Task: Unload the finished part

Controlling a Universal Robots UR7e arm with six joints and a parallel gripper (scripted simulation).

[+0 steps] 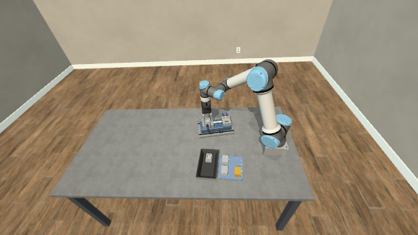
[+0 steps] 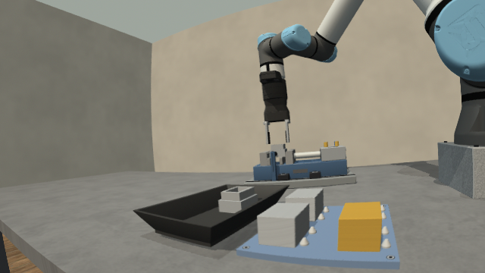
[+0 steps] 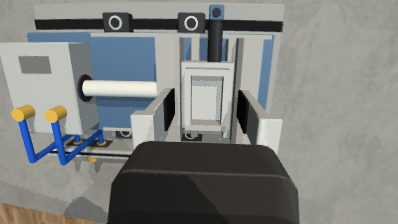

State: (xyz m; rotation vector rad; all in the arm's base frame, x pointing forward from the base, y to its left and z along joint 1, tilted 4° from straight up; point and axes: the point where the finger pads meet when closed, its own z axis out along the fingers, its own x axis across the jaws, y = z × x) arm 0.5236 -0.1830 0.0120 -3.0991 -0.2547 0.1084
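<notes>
Overhead, gripper (image 2: 276,132) hanging with fingers wide apart and nothing between them, just above part (image 3: 206,96) sitting in vise (image 2: 303,171), white rod (image 3: 119,89) lying beside it, tray (image 2: 178,224) well apart nearer the camera, one pocketed block (image 2: 236,199) resting inside, blue plate (image 2: 326,250) with blocks touching tray.
</notes>
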